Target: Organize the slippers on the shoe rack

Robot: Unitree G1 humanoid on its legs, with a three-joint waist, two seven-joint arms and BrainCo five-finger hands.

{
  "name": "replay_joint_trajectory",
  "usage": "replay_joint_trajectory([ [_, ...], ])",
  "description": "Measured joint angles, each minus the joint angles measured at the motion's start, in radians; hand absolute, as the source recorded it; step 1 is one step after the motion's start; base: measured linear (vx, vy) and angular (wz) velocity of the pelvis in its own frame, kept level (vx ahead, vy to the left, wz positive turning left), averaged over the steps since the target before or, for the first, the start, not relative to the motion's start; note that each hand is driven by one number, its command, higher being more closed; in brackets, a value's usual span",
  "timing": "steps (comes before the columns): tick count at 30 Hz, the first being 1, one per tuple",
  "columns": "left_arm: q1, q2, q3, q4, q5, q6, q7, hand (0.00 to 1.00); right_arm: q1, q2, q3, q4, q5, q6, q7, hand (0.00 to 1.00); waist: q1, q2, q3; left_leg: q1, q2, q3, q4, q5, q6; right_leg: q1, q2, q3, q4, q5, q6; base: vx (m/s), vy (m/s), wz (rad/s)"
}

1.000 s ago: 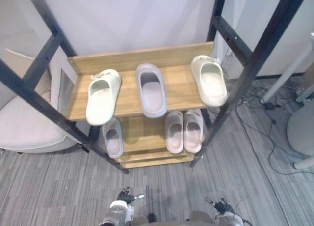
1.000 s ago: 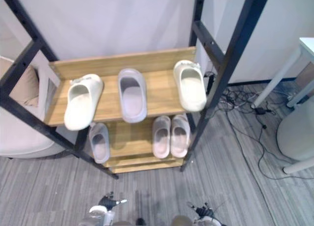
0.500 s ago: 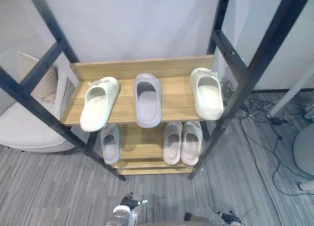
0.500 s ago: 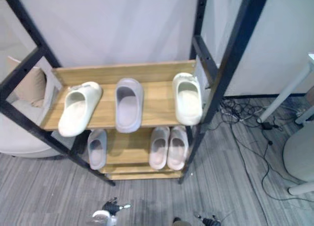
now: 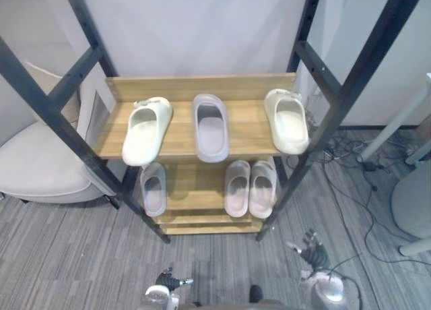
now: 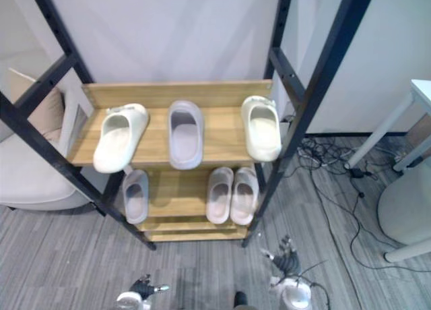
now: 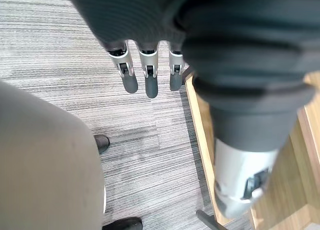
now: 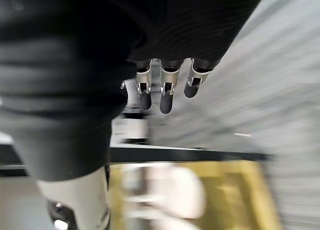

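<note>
Your black-framed wooden shoe rack point(image 5: 248, 125), frame centre: a lilac foam slipper point(image 5: 210, 127) splits the cream foam slipper point(image 5: 147, 130) from its cream twin point(image 5: 287, 120); the lilac mate point(image 5: 153, 189) lies below. Pairing apparently remains. Left robot hand point(image 5: 168, 281), right robot hand point(image 5: 312, 251): both released.

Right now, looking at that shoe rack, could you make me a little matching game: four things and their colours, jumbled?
1 middle slipper, upper shelf
2 rightmost slipper, upper shelf
3 side-by-side pair, lower shelf
4 rack frame

a black
b pale pink
c cream
d lilac-grey

Pairs: 1-d, 2-c, 3-b, 4-a.
</note>
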Motion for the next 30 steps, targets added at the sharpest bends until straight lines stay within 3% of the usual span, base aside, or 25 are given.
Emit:
replay_joint_trajectory([
  [4,0.000,0.004,-0.027,0.001,0.013,-0.003,-0.001,0.00,0.049,0.005,0.049,-0.185,-0.058,-0.040,0.005,0.00,-0.003,-0.006,-0.002,0.000,-0.001,-0.016,0.000,0.005,0.001,0.007,-0.001,-0.019,-0.010,0.002,0.001,0.06,0.001,0.11],
  [14,-0.003,0.001,-0.076,0.002,0.045,-0.022,-0.001,0.00,0.044,-0.033,0.134,-0.398,-0.095,-0.120,0.004,0.00,0.003,-0.009,0.001,0.017,-0.008,-0.047,0.001,0.004,0.001,0.028,-0.011,-0.041,0.019,-0.026,0.008,0.00,0.002,0.09],
  [30,-0.001,0.005,-0.066,0.002,0.053,-0.030,-0.002,0.00,-0.309,-0.214,0.181,-0.389,-0.035,-0.125,-0.022,0.00,0.012,-0.012,0.001,-0.002,-0.034,-0.074,0.002,0.017,0.020,-0.005,-0.041,-0.062,0.081,-0.051,0.018,-0.01,0.015,0.05],
])
